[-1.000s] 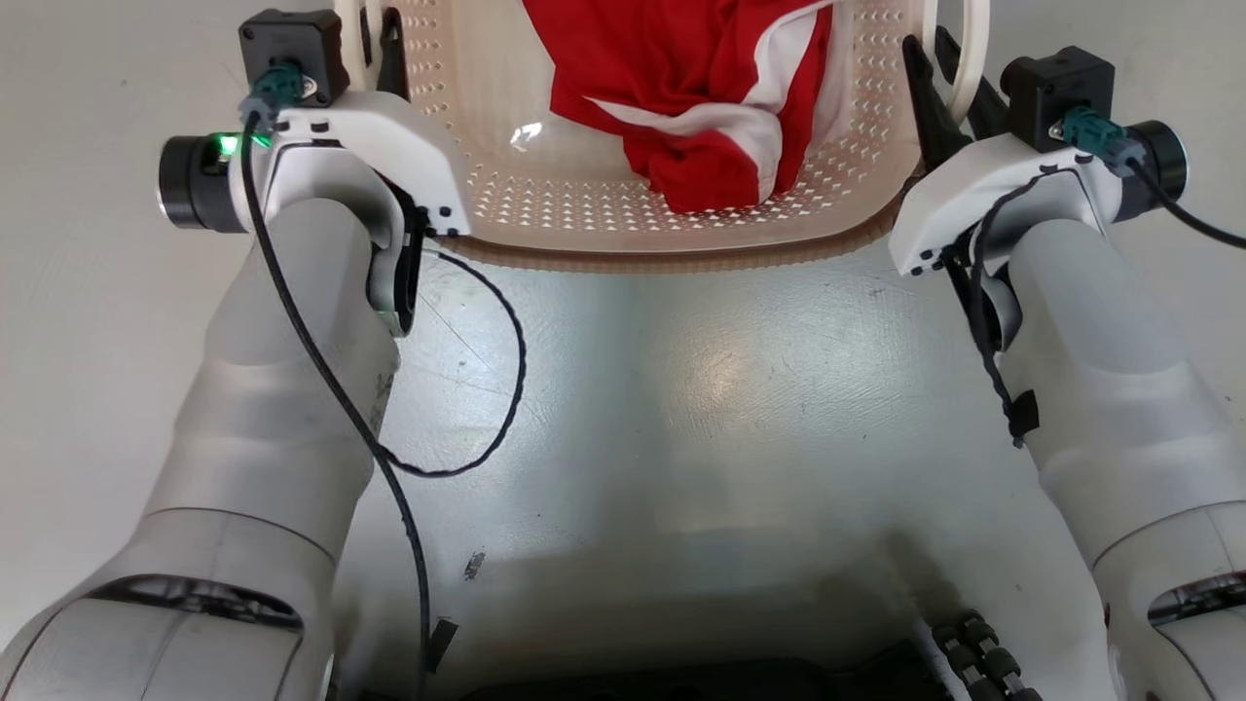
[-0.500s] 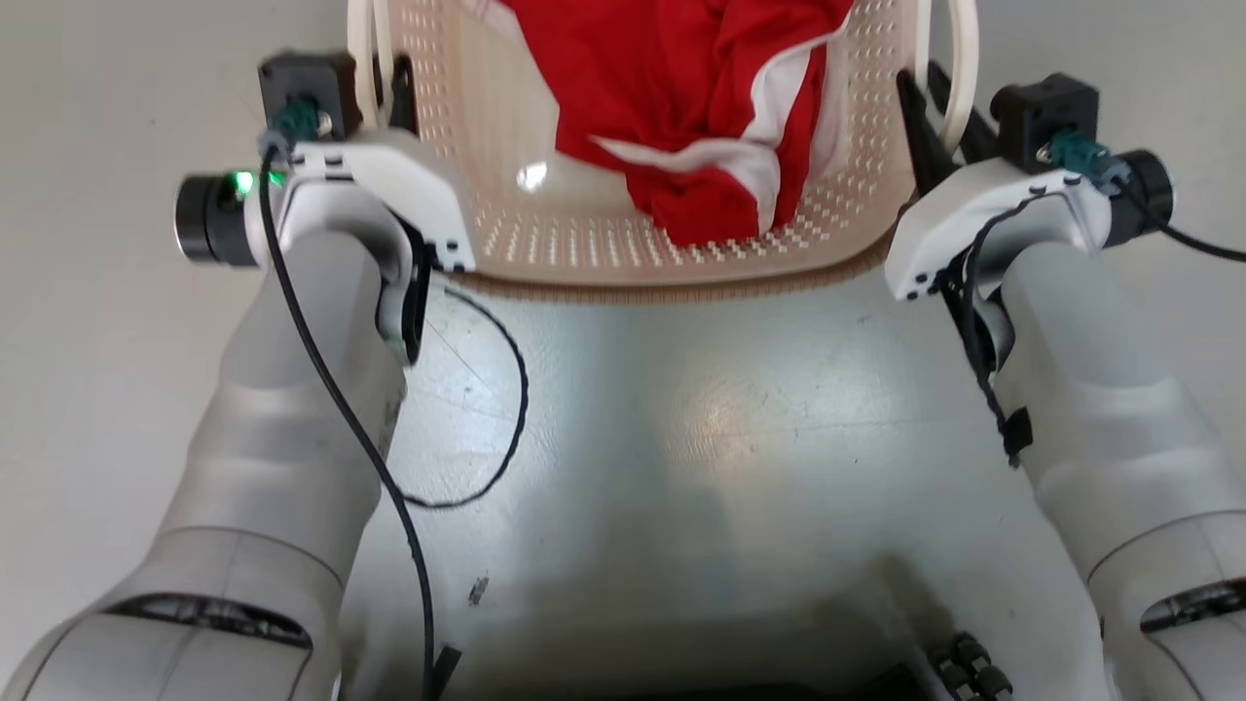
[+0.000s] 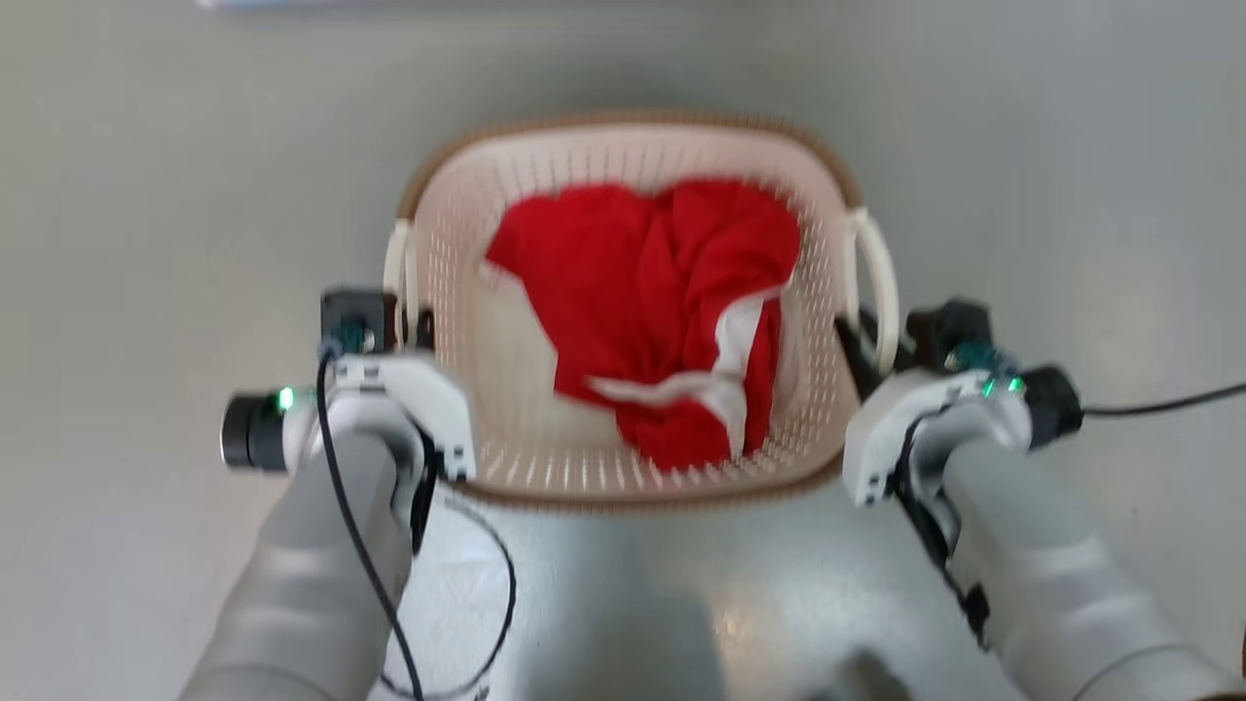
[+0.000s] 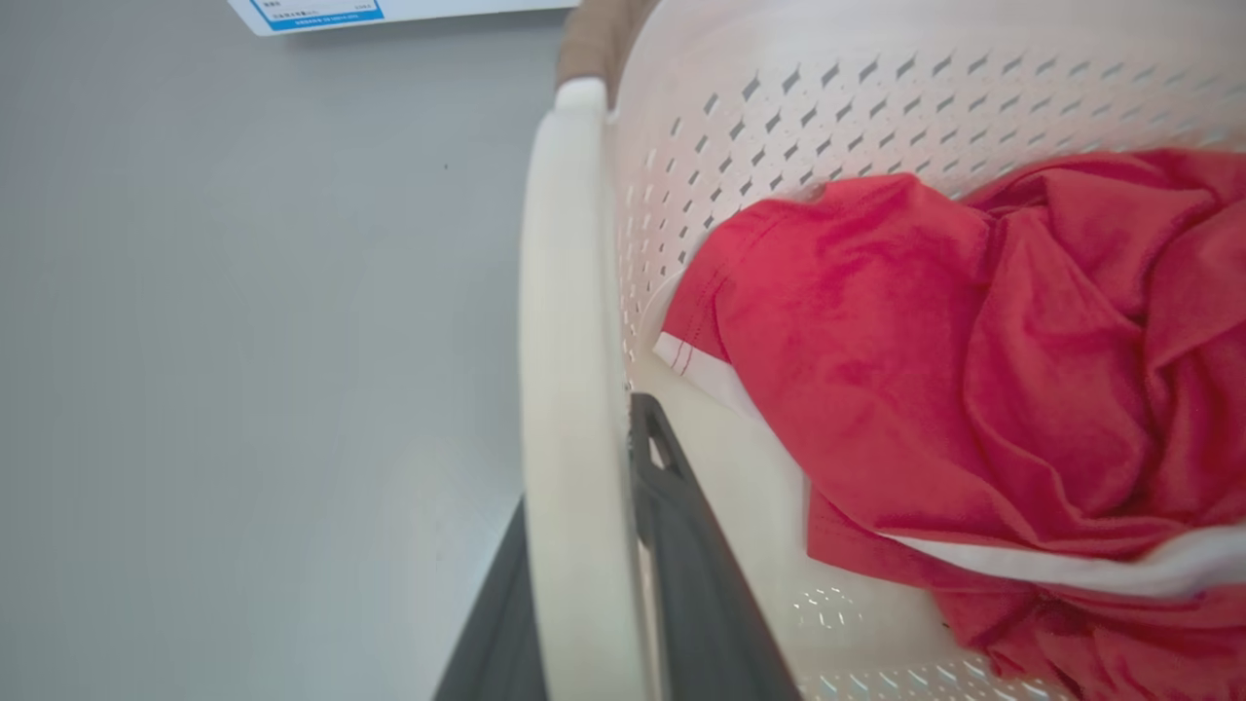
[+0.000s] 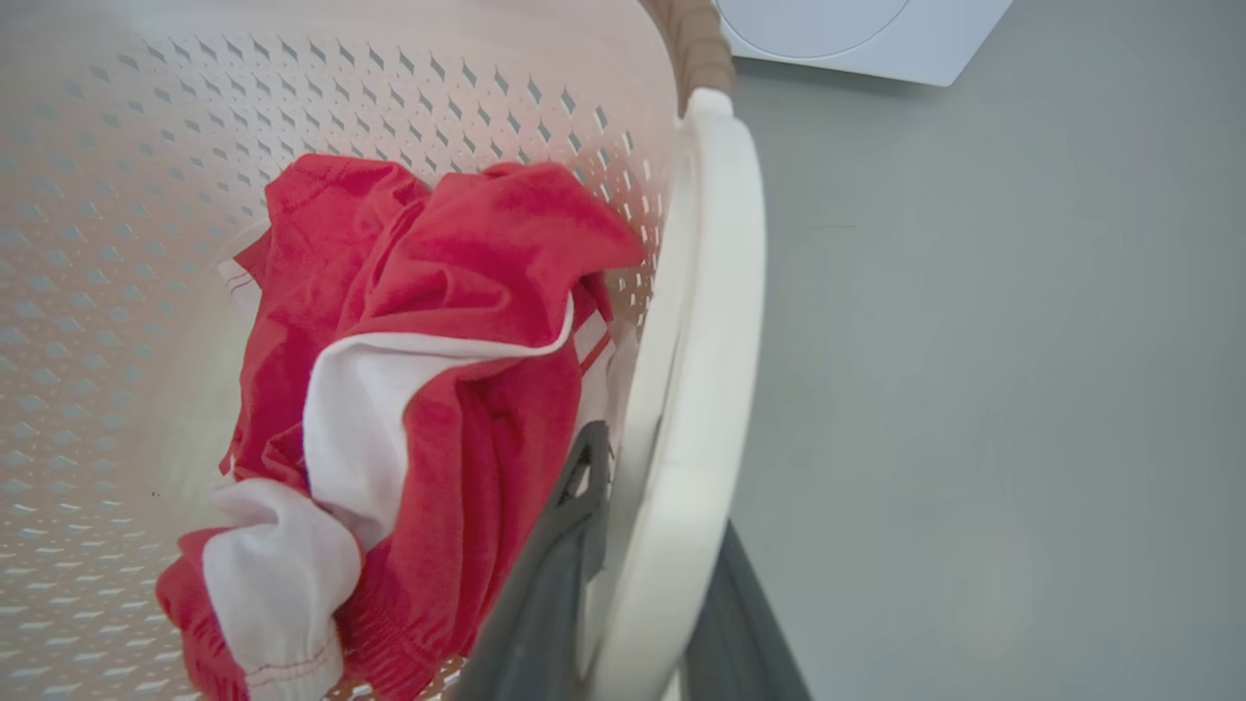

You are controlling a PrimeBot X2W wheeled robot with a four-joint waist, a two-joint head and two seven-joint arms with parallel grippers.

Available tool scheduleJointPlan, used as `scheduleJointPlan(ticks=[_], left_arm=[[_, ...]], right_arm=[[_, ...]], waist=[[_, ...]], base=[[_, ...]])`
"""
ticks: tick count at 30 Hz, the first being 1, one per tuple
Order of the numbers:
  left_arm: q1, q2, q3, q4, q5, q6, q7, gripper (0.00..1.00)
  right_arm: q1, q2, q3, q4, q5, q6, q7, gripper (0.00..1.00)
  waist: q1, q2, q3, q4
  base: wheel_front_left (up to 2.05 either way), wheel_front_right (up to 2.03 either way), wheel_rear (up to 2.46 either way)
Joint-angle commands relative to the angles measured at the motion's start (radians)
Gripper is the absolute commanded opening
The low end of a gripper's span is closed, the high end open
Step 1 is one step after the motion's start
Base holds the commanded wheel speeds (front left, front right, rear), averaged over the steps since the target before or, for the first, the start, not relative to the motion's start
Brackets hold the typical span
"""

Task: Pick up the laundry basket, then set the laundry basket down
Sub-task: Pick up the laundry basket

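1. The basket (image 3: 623,156) sits between the two grippers with a red-and-white cloth (image 3: 662,292) heaped inside. I cannot tell whether its bottom touches the floor (image 3: 146,243).
2. The left gripper (image 3: 409,326) is clamped on the left handle (image 3: 395,265). The left wrist view shows one dark finger inside the loop against the perforated wall and the other outside it, which the blurred head view does not show.
3. The right gripper (image 3: 861,346) grips the right handle (image 3: 881,282) the same way, a finger on each side of the white loop.
4. The right wrist view shows a white appliance (image 5: 857,39) ahead of that gripper, past the basket's far corner.
5. The left wrist view shows a white panel (image 4: 321,12) with a blue label, far ahead of the left gripper.
6. Outward of each gripper the floor lies open. Behind them, the near rim is just above open grey floor between the arms.
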Motion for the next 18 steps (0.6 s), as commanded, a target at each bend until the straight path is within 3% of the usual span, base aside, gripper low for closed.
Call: scheduleJointPlan(ticks=[1,9,18], left_arm=[[0.047,0.029,0.001,-0.007,-0.009,-0.005,-0.006,0.00],[0.228,0.029,-0.069,0.014,-0.093,-0.019,-0.006,0.00],[0.376,0.029,-0.169,0.014,-0.183,-0.035,-0.006,0.00]], right_arm=[[0.063,0.013,0.056,-0.006,0.013,0.017,-0.003,0.00],[0.196,0.013,0.230,-0.010,0.153,0.017,0.055,0.00],[0.311,0.013,0.341,-0.007,0.255,0.017,0.112,0.00]], waist=[[0.0000,0.0000,-0.103,-0.032],[0.0000,0.0000,-0.324,-0.077],[0.0000,0.0000,-0.517,-0.090]], base=[[0.00,0.00,0.00],[0.00,0.00,0.00],[0.00,0.00,0.00]])
